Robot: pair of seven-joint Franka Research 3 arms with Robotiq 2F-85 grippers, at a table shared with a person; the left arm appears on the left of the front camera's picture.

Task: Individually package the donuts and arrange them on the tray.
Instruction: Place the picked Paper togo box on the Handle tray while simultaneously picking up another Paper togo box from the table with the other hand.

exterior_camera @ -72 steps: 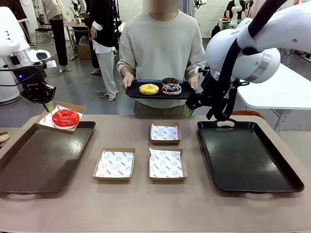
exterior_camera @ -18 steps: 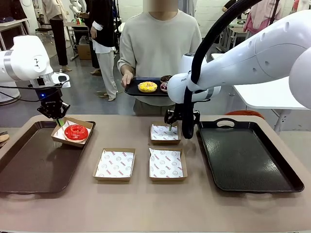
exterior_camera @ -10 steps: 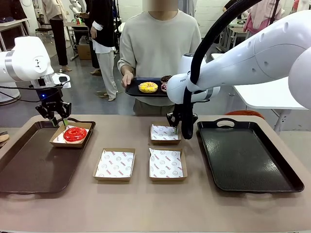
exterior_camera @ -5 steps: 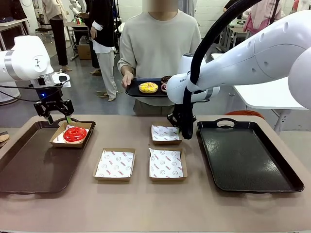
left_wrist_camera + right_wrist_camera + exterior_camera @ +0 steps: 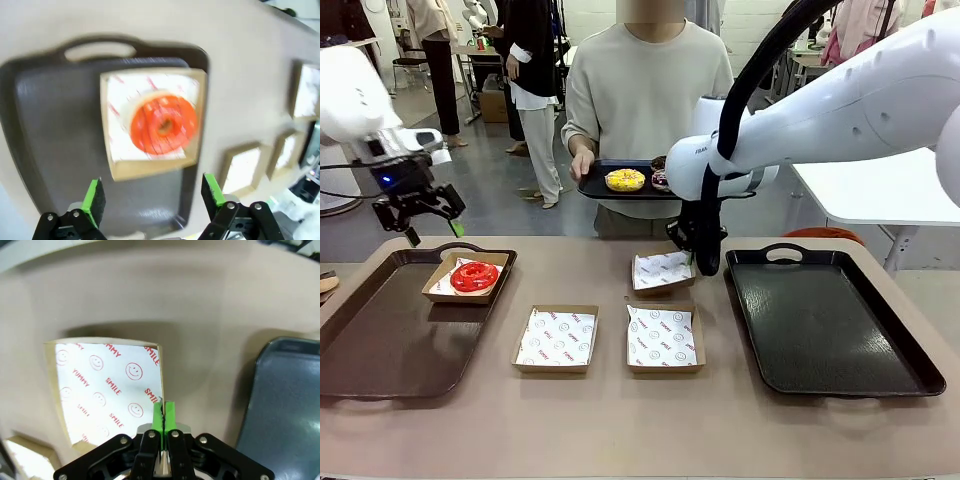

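A red donut [image 5: 474, 276] lies in a paper-lined cardboard box at the far end of the left tray [image 5: 390, 340]. My left gripper [image 5: 433, 232] hangs open above and behind it, apart from the box. In the left wrist view the red donut [image 5: 164, 125] sits beyond my open left gripper [image 5: 152, 194]. My right gripper [image 5: 692, 262] is shut on the right rim of the back empty box [image 5: 660, 270], which is tilted up. The right wrist view shows my right gripper [image 5: 164, 414] pinching that box [image 5: 100, 390] at its wall. A person holds a small tray with a yellow donut [image 5: 625, 180]; others are partly hidden by my arm.
Two empty lined boxes [image 5: 555, 338] [image 5: 661, 338] sit in the front row at mid-table. A black tray [image 5: 830, 325] lies bare at the right, just beside my right gripper. The person's small tray [image 5: 598, 190] is held over the far table edge.
My left gripper opened, let go of the red donut's box and rose away to the left. My right gripper shut on the back box's rim and tipped it upward.
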